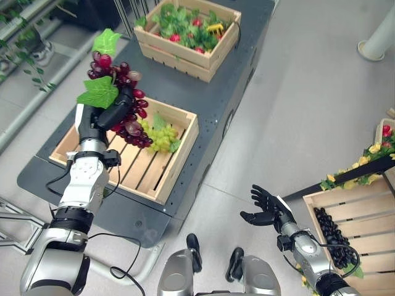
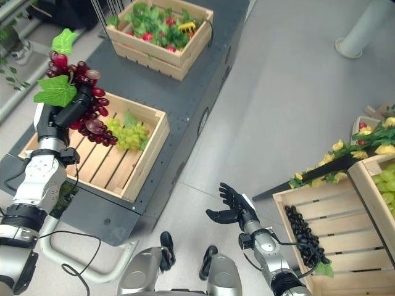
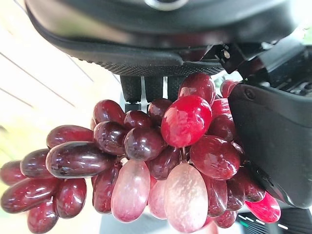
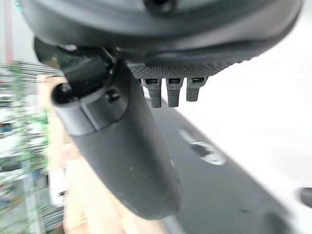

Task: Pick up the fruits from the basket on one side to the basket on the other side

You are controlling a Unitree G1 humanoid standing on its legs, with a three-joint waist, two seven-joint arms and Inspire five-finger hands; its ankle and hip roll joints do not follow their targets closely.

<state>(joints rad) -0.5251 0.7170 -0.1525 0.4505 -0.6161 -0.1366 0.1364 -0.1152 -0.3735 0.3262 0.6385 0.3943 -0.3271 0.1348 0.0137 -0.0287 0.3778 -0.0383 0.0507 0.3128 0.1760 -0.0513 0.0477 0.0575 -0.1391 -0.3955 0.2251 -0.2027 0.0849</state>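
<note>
Nearest the robot, the right hand point(image 1: 266, 208) hangs over the grey floor point(image 1: 308, 105) with its dark fingers point(image 2: 227, 192) spread and relaxed, holding nothing. Just beside it, at the robot's right, stands a pale slatted wooden crate point(image 1: 345, 209) with a bunch of small black grapes point(image 1: 332, 237) already lying inside; a second crate edge behind it shows green grapes point(image 2: 386, 182), and a strip of yellow flowers and leaves point(image 1: 361, 172) lies along the rim. The left hand point(image 1: 105, 117) is raised over the dark grey counter point(image 1: 216, 98), its fingers curled round a bunch of dark red plastic grapes with green leaves point(image 1: 120, 92); the left wrist view confirms the red berries pressed between thumb and palm. The bunch hangs clear above the open wooden slatted crate point(image 1: 179, 154) on the counter, where a small bunch of pale green grapes point(image 1: 162, 137) lies on the slats. Farther back, another wooden crate of leafy greens and red fruits point(image 1: 188, 28) sits on the same counter. Judgement: task partly done; red bunch lifted but not yet carried across, green bunch left to move.
</note>
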